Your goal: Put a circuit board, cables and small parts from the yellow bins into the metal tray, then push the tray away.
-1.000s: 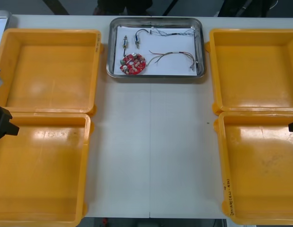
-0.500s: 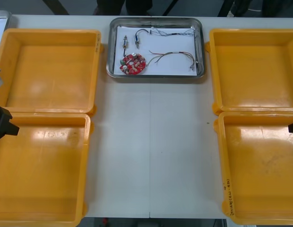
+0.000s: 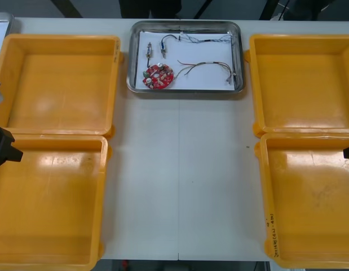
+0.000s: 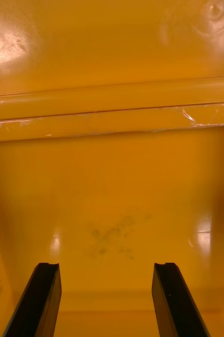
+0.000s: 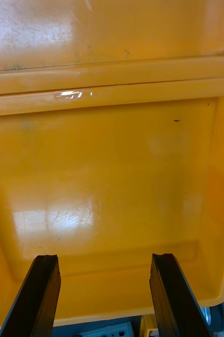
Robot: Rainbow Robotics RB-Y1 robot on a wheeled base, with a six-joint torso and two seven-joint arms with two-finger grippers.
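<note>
My L gripper & R gripper hang open over bare yellow bins: metal tray w/ circuit board, cables looks done.

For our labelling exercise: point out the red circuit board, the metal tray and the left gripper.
red circuit board (image 3: 158,76): front view, its centre.
metal tray (image 3: 133,56): front view, left rim.
left gripper (image 5: 105,258): left wrist view, midway between fingertips.

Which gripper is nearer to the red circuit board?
Left. The left gripper hangs over the near left bin, the right gripper over the near right bin; the circuit board lies in the tray's left half.
</note>
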